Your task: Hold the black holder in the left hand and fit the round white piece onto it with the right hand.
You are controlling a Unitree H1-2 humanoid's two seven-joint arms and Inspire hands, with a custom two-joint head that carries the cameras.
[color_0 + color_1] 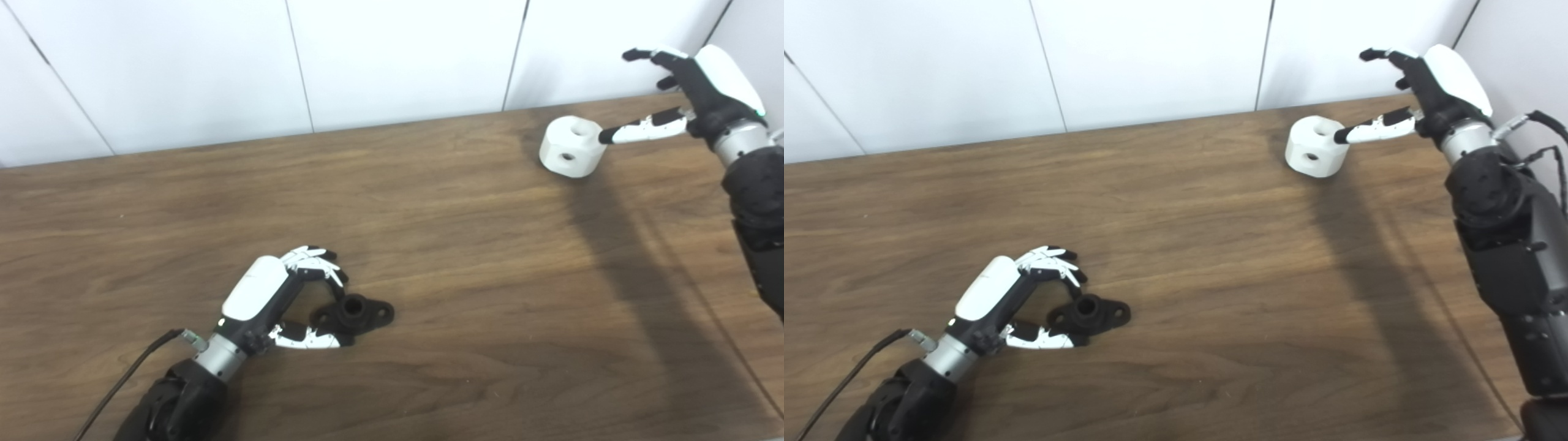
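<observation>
left eye view: left hand [278, 300] fingers curled loosely round black holder [355, 312], not clamped; right hand [692, 92] spread, thumb touching round white piece [571, 147].

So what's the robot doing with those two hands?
It is getting ready to join two parts. The left hand is curled around the black holder, which lies on the wooden table, not lifted. Far off, the right hand is open beside the round white piece, its thumb tip at the piece's side. Nothing is fitted together yet.
</observation>
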